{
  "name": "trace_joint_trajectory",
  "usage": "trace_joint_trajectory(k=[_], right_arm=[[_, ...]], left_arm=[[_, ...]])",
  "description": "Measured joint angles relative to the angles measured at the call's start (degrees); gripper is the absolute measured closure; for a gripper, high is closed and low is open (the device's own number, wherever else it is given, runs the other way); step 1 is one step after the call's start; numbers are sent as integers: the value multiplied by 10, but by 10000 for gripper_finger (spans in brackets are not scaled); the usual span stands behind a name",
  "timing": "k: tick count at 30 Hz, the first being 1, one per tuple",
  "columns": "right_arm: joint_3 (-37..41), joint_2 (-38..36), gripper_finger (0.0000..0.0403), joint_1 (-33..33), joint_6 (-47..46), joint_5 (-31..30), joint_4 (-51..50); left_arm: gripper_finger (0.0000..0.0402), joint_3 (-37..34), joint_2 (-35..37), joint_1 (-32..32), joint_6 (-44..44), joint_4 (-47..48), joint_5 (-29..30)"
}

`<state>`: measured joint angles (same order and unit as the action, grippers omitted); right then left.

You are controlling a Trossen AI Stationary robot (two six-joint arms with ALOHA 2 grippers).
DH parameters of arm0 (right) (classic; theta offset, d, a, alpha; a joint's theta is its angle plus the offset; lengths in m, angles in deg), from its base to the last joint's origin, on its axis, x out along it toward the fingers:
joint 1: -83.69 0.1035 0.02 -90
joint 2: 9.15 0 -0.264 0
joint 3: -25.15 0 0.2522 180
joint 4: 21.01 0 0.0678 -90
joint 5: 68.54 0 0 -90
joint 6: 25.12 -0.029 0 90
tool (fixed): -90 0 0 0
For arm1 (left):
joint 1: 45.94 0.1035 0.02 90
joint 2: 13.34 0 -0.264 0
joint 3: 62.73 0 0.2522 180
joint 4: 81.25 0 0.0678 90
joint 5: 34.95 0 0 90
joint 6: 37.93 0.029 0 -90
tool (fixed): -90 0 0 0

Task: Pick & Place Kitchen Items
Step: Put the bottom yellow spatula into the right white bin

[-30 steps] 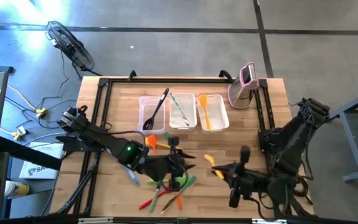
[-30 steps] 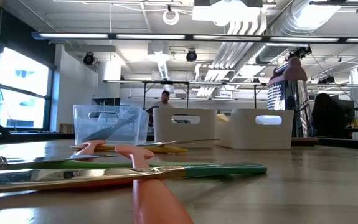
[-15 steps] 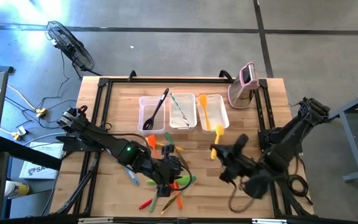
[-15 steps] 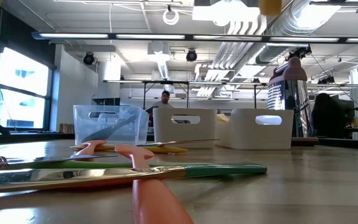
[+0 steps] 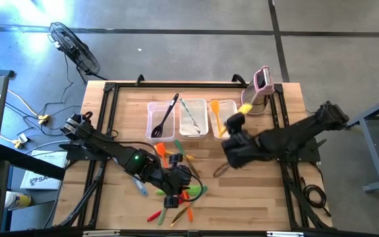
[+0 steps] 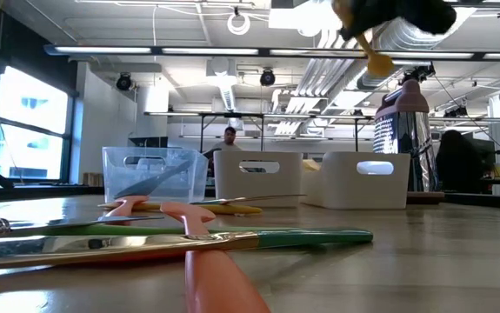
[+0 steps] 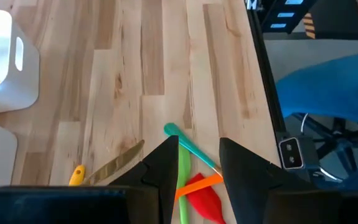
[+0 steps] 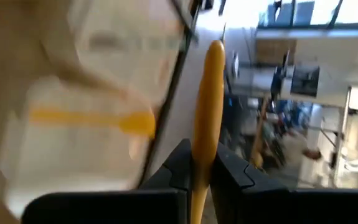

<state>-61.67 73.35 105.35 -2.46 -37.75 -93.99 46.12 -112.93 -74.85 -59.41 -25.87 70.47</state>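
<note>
We have three utensils binned, our right tool (image 5: 231, 125) clamps a yellow spatula (image 8: 205, 124) above the right tub (image 5: 225, 117), and our left tool (image 7: 194, 163), narrowly parted, straddles the desk pile (image 5: 176, 197).

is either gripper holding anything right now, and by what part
The right gripper is shut on a yellow utensil, pinching its slim handle, near the right-hand tub. The left gripper hangs open over the utensil pile, holding nothing.

Slim yellow plastic spatula (image 5: 234, 120) up in air over rt tub, clamped. Black slotted turner (image 5: 166, 115) leaning in lt tub. Loose orange, green, red utensils (image 5: 176, 197) heaped nr front edge.
</note>
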Motion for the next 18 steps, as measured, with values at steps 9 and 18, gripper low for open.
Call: trace_joint_trajectory(k=[9,18], right_arm=[[0,42,383,-112,119,-5,-83],[0,154,383,-145,148,53,-122]], left_arm=[[288,-14,0,0,-1,5,1],[288,-58,0,0,-28,3,4]])
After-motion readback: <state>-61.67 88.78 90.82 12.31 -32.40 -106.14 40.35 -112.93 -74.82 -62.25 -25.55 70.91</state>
